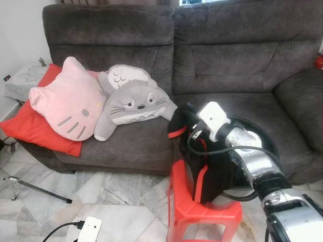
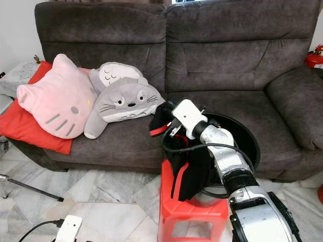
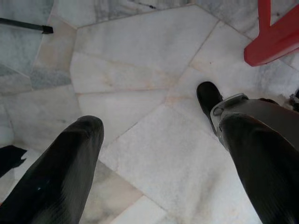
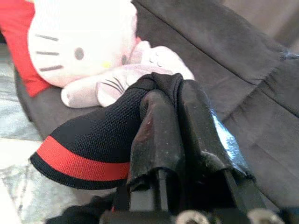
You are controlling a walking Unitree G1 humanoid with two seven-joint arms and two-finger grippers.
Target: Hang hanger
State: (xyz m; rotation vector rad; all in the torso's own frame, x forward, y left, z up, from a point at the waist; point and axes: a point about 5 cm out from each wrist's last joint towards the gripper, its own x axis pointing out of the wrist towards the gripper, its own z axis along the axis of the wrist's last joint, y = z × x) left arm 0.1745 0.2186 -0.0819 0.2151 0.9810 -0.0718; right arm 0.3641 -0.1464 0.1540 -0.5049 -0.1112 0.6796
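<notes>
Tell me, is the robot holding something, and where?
Yes. The right pincer is shut on a black cloth with a red stripe, pinching its upper edge. The left pincer holds nothing.

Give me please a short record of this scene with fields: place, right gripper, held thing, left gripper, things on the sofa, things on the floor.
place: living room, grey sofa, marble floor
right gripper: right gripper raised in front of the sofa seat, shut on black garment
held thing: black garment with red stripe, hanging down over the red stool
left gripper: left gripper open, pointing down at the floor
things on the sofa: pink cat cushion, grey plush toy, red pillow
things on the floor: red stool, black basin on it
</notes>
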